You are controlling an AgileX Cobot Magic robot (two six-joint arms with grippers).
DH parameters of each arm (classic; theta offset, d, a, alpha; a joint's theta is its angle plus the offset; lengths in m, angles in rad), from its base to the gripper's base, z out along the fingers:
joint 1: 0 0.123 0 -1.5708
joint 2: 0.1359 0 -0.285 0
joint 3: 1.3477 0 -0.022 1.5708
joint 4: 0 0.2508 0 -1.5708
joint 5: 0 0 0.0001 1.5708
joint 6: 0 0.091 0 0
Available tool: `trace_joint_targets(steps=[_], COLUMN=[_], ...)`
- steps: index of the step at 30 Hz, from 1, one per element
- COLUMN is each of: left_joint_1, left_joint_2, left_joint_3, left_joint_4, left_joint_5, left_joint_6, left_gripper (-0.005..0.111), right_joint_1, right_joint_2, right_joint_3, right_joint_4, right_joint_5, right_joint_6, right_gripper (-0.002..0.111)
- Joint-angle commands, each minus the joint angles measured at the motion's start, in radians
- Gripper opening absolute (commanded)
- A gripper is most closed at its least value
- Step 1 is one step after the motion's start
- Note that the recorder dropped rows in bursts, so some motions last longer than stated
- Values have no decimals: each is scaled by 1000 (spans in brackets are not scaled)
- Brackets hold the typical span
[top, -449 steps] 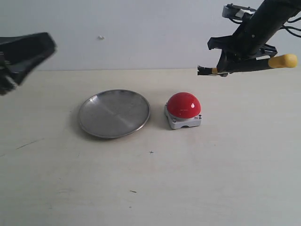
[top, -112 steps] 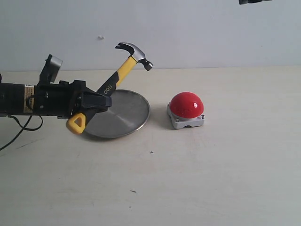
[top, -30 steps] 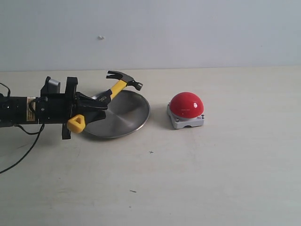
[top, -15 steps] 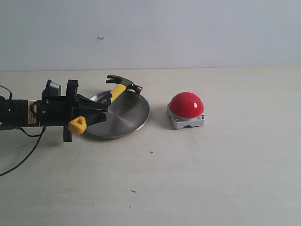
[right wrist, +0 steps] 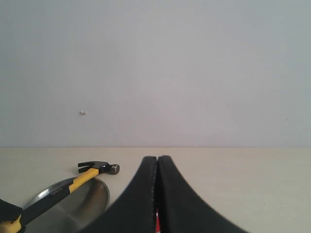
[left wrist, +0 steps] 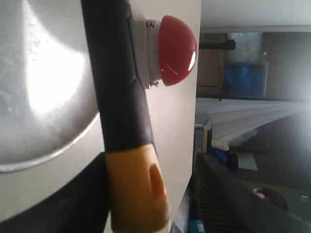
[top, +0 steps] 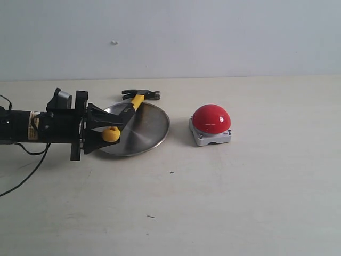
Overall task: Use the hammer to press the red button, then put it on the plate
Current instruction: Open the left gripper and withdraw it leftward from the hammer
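Observation:
The hammer [top: 136, 102] lies across the silver plate [top: 148, 130], its dark head [top: 141, 94] past the far rim and its yellow looped end [top: 110, 134] over the near-left rim. My left gripper [top: 120, 127] is open, its fingers spread on either side of that yellow end. In the left wrist view a gap shows between the handle [left wrist: 116, 97] and one finger [left wrist: 218, 194], with the table beneath. The red button [top: 211, 118] sits right of the plate, untouched. My right gripper [right wrist: 158, 161] is shut and empty, out of the exterior view; the hammer [right wrist: 92, 171] shows beyond it.
The left arm body [top: 42, 125] lies low over the table at the left, with a black cable [top: 24, 173] trailing toward the front. A pale wall [top: 213, 37] closes the back of the table.
The hammer came down from a raised tilt to lie on the plate. The left jaws, shut on the handle before, have spread apart, and the yellow end has turned.

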Motion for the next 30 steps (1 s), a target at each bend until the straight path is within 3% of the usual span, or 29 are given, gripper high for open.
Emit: trace_joint_targets(steps=[1, 15, 21, 23, 27, 30], left_joint_1=[-7, -7, -7, -7, -7, -7], left_joint_2=[-57, -303, -310, -318, -365, -437], left_joint_3=[44, 185, 218, 243, 311, 362], left_joint_4=[37, 82, 30, -8, -65, -101], left_joint_5=[-16, -16, -16, -16, -16, -16], left_joint_6=[-6, -3, 147, 231, 384, 484], left_gripper=[51, 51, 48, 41, 1, 0], right_joint_1=[-3, -3, -3, -3, -3, -3], right_joint_2=[-5, -5, -5, -5, -26, -69], right_joint_3=[3, 3, 3, 3, 3, 3], right_joint_4=[-6, -8, -12, -36, -53, -53], right_joint_5=[-14, -8, -4, -4, 14, 26], right_joint_6=[-2, -2, -2, -2, -2, -2], right_gripper=[0, 0, 0, 0, 0, 0])
